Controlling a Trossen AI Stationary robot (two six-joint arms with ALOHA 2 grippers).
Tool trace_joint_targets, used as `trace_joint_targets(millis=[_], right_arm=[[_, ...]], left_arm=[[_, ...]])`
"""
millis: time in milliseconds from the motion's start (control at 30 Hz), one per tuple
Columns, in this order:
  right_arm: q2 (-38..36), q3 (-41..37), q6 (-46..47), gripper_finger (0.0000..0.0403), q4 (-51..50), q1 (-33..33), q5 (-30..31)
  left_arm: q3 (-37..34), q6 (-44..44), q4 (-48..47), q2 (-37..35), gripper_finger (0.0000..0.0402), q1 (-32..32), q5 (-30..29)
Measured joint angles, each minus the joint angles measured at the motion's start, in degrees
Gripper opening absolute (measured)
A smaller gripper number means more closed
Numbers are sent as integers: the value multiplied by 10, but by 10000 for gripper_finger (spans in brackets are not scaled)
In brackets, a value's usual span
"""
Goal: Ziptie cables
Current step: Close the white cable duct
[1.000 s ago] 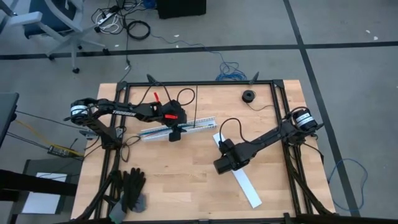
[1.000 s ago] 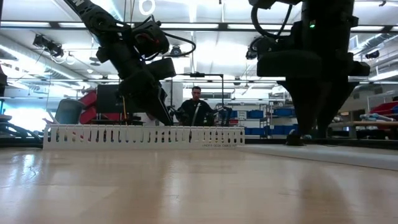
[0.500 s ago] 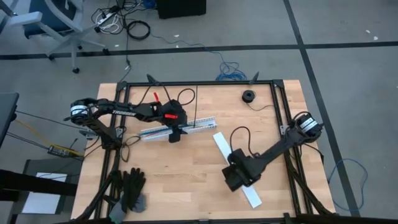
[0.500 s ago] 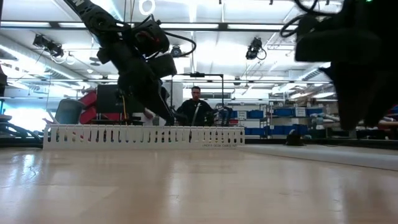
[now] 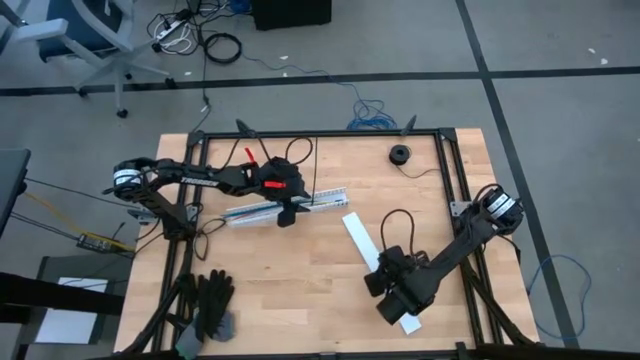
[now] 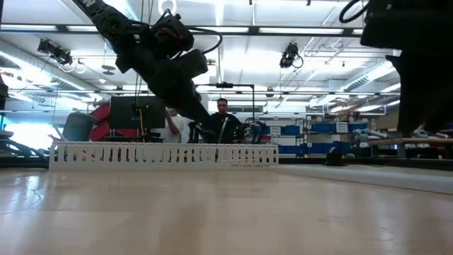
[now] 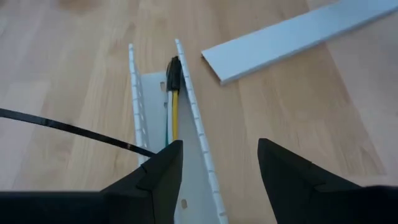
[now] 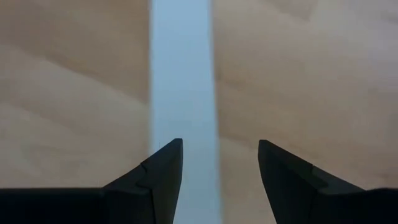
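Note:
The cables [image 7: 174,106], yellow, green and white with a dark plug end [image 7: 173,68], lie inside the white slotted channel [image 5: 245,212] at mid-table. My left gripper [image 7: 221,143] hangs open, slanting down, just above the channel [image 7: 194,112]. A thin black strand [image 7: 62,126] runs across the table to the channel's wall beside one finger; whether it touches, I cannot tell. My right gripper [image 8: 221,142] is open above a flat white strip [image 8: 183,74], near that strip's near end [image 5: 408,323].
The flat white strip [image 5: 358,235] lies slantwise right of the channel. Black gloves [image 5: 212,300] sit at the near left, a small black roll [image 5: 400,154] at the far right. A person [image 6: 223,120] stands beyond the table.
My right gripper has swung along the flat white strip toward the table's near right, rolling as it went, and stays open. My left gripper has tipped its fingers up a little over the channel. Channel, cables and strip lie where they were.

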Motion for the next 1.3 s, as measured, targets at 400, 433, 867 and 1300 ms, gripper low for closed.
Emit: trace_joint_targets(millis=[400, 433, 867, 1300], right_arm=[[4, -87, 72, 190, -13, 36, 37], [4, -93, 76, 190, 9, 40, 38], [4, -103, 99, 190, 109, 65, 52], [4, -103, 89, 190, 167, 62, 86]], left_arm=[[0, 27, -42, 0, 184, -41, -18], [0, 29, -35, 0, 184, -46, -26], [0, 104, 48, 0, 182, -89, -34], [0, 12, 49, 0, 161, -145, -59]])
